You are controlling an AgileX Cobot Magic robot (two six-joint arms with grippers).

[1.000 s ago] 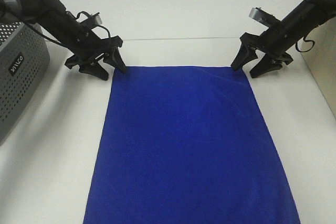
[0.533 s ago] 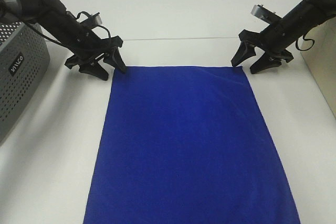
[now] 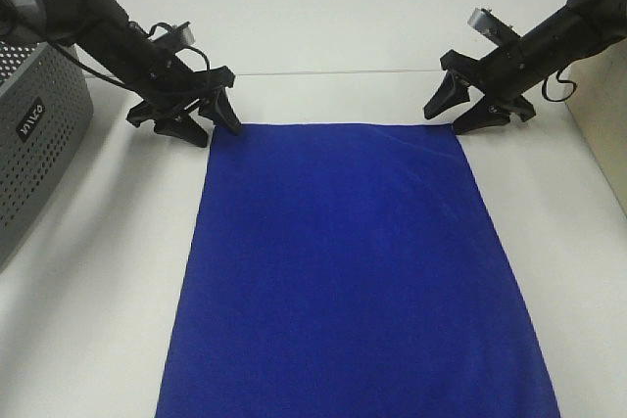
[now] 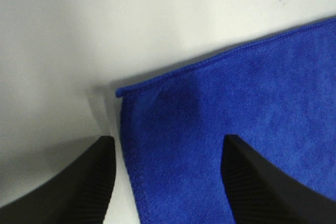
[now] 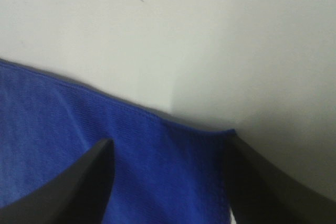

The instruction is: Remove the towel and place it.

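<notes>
Exterior high view: both grippers, left (image 3: 197, 128) and right (image 3: 455, 114), stand jaws apart at the far corners of the flat royal-blue cloth towel (image 3: 353, 261); lift clear without snagging it.

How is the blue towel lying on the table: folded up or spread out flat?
Spread flat. The towel lies as one smooth rectangle on the table, with no visible folds; its near edge runs out of frame.
</notes>
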